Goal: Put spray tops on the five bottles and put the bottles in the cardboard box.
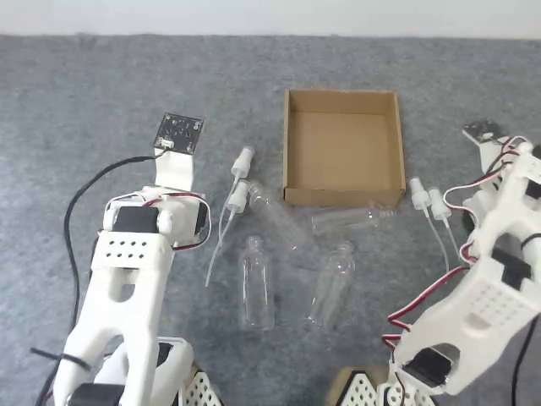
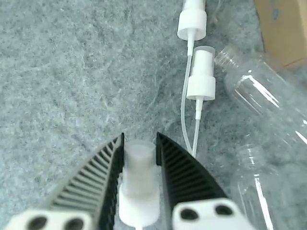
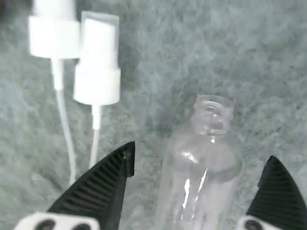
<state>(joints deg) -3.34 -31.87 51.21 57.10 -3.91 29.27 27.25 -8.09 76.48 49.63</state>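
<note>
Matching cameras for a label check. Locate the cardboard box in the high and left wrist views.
High view: cardboard box upper centre, open, empty.
Left wrist view: its corner beyond the clear bottle.
Shared landmark: the spray top beside that bottle's neck.

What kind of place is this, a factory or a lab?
Probably a robotics test bench rather than a factory: a grey felt-like cloth surface, two white plastic robot arms, and an open brown cardboard box near loose clear plastic bottles.

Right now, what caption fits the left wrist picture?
Left gripper shut on a spray top; two loose tops lie beside clear bottles.
</note>
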